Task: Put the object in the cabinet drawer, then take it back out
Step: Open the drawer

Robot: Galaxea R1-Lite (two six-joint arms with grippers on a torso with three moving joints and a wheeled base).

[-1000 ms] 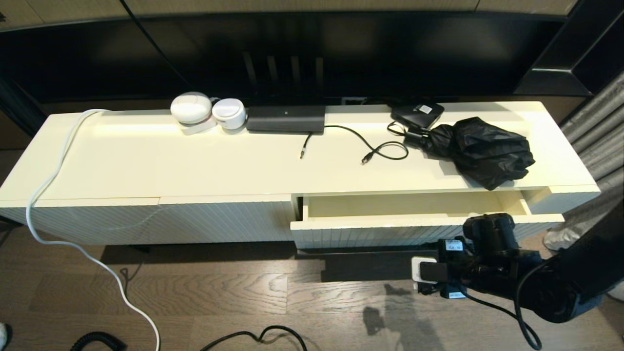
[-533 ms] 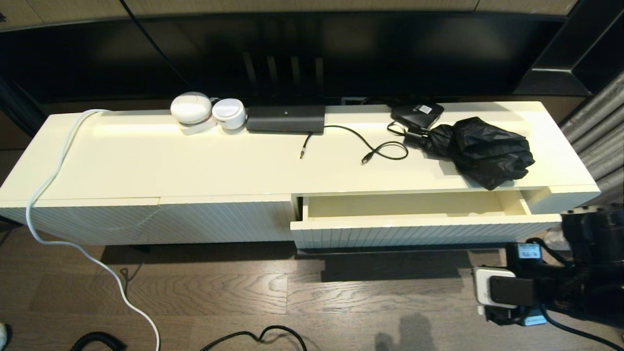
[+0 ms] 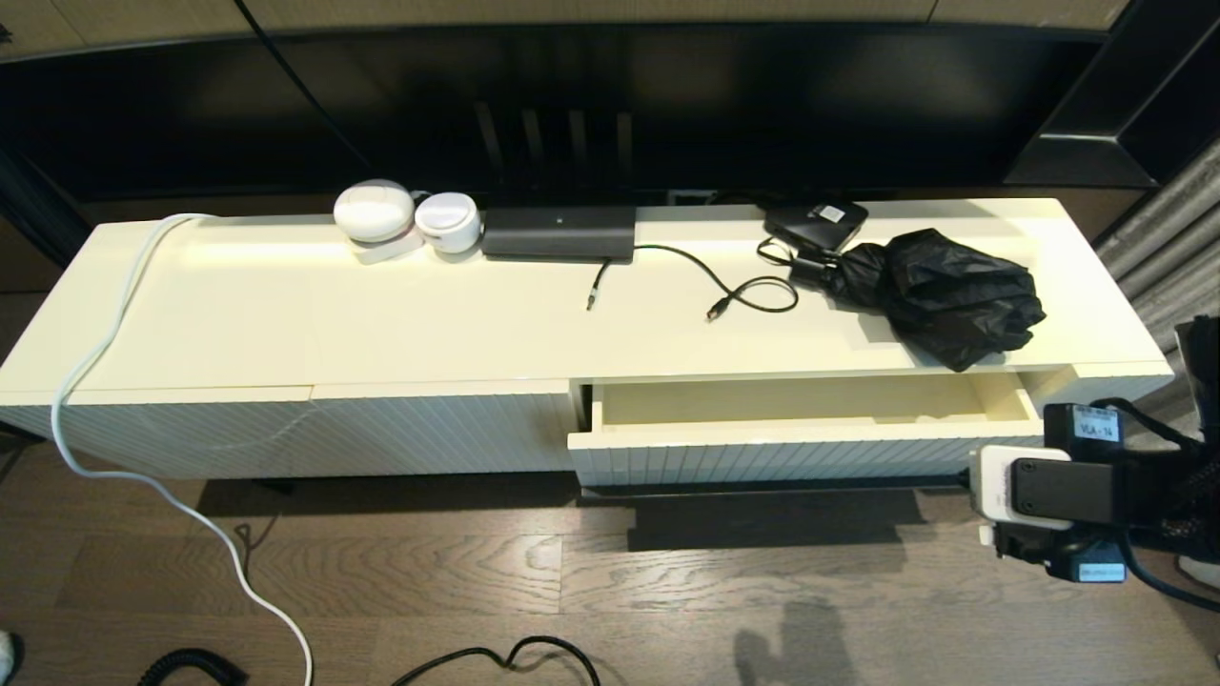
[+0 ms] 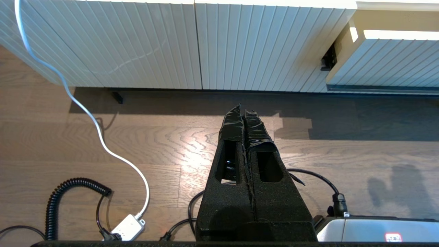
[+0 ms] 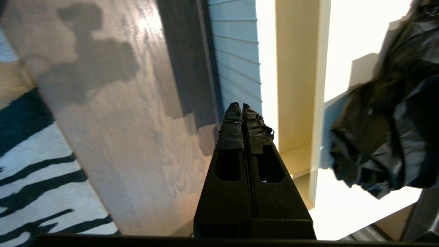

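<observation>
Head view: the cabinet drawer (image 3: pixel 810 419) stands pulled out at the right half of the low cream cabinet (image 3: pixel 381 314), its long axis running left-right along the cabinet front, ribbed face toward the floor side; the interior shows bare cream walls w/ nothing seen inside. On the cabinet top, just behind the drawer's right end, lies a crumpled black bag (image 3: pixel 939 291); further left a black cable (image 3: pixel 734 291), a flat black box (image 3: pixel 559 232) and two white round devices (image 3: pixel 405 219). A white cord (image 3: pixel 105 400) trails off the left end to the wood floor (image 3: pixel 477 572). The right arm's wrist block sits at the frame's right edge beside the drawer's right corner; vs. 1 s ago it has swung rightward, away from the drawer front. Left wrist view: left gripper (image 4: pixel 244 111) parked over the floor, fingers pressed together, holding nothing, facing the handle-less ribbed panel (image 4: pixel 137 44). Right wrist view: right gripper (image 5: pixel 240 108) pinched closed, empty, hovering by the drawer's end, the bag near it.
</observation>
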